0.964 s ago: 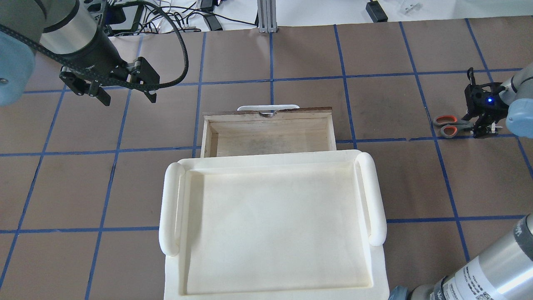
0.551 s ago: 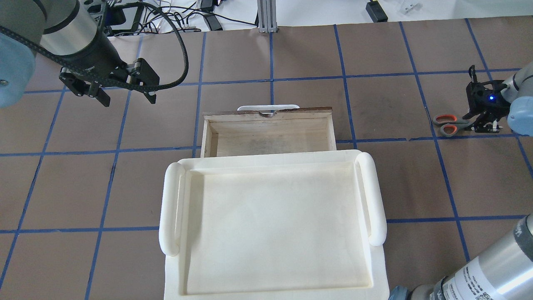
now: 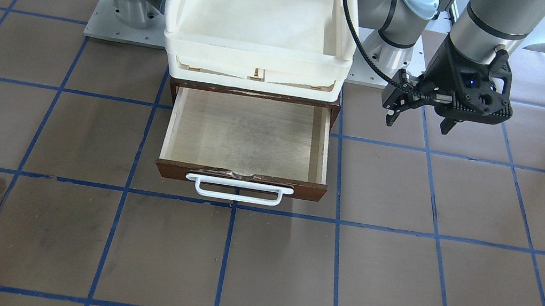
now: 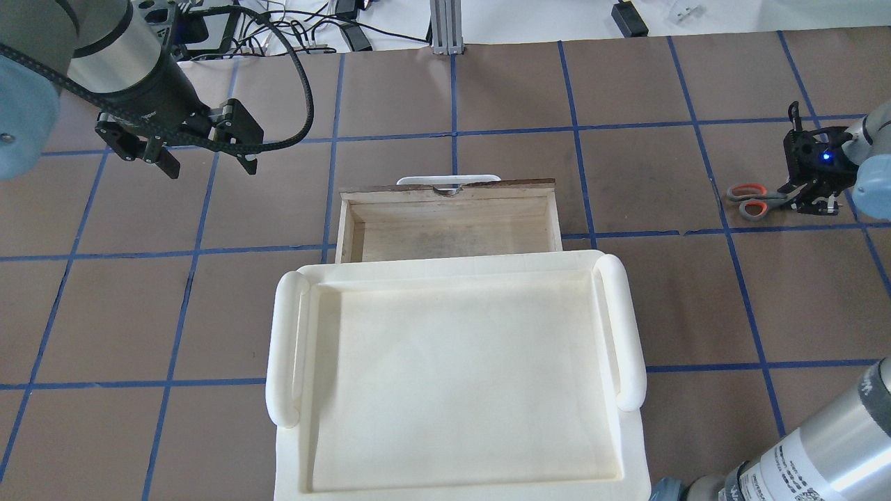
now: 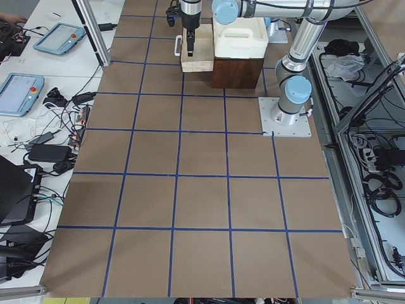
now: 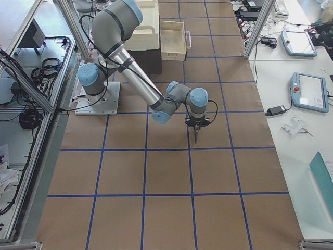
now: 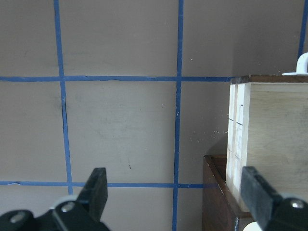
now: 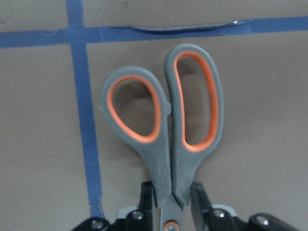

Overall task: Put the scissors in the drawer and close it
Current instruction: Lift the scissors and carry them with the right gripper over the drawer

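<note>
Overhead exterior view, findings as follows. The small pair of scissors with grey handles lined orange-red sits at the right side of the brown paper-covered tabletop, beside a crossing of blue tape lines and well apart from the drawer. Its finger loops point left, towards the drawer. The right claw is at the blade end. The right wrist view shows its two dark fingers pressed against either side of the grey shanks just below the loops, so the claw is closed and gripping the scissors. Whether the scissors rest on the tabletop or are raised off it cannot be told.

The shallow pale plywood drawer with a dark brown wooden front stands pulled out on the far side of its cabinet. Its white bar handle is on the far edge. The cream-white plastic tray with rounded side rails sits on top of the cabinet, on the near side of the drawer's open part.

The left claw hangs above the tabletop to the left of the drawer. Its fingers are spread wide apart and hold nothing. The left wrist view shows the drawer's plywood side wall at its right edge, apart from both fingers.
</note>
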Tool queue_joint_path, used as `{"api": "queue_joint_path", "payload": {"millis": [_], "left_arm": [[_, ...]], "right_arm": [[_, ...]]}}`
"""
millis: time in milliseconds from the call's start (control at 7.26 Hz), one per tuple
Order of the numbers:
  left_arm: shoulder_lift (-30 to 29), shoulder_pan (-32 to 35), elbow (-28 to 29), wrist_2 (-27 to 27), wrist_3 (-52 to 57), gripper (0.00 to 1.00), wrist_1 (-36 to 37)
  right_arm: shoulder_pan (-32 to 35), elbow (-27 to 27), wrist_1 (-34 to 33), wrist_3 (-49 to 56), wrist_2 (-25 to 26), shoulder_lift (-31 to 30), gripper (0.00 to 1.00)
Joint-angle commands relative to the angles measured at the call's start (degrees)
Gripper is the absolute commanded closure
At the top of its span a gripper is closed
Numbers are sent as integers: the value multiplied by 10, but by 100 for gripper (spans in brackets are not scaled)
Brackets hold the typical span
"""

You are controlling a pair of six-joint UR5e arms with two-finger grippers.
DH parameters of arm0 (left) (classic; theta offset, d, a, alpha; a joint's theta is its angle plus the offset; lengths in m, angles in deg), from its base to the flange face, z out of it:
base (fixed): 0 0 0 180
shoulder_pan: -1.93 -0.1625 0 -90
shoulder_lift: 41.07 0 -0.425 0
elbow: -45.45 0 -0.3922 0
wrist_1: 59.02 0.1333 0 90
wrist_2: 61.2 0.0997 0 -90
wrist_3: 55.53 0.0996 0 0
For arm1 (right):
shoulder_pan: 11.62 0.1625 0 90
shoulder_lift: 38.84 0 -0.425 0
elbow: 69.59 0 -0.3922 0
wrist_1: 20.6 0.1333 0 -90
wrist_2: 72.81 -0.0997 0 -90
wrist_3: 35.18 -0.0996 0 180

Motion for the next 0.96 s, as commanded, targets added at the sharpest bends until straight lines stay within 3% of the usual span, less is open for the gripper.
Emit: {"api": "queue_joint_path", "payload": {"millis": [0,413,827], "left_arm": [[0,0,0,0,0,0,-1],[1,0,0,0,0,0,-1],[1,0,0,0,0,0,-1]], "right_arm": [[7,-7,13,-4,-14,-34,91],[72,-37,158,-18,-18,-147,93],[203,-86,268,-111,-14,-227,96]]}}
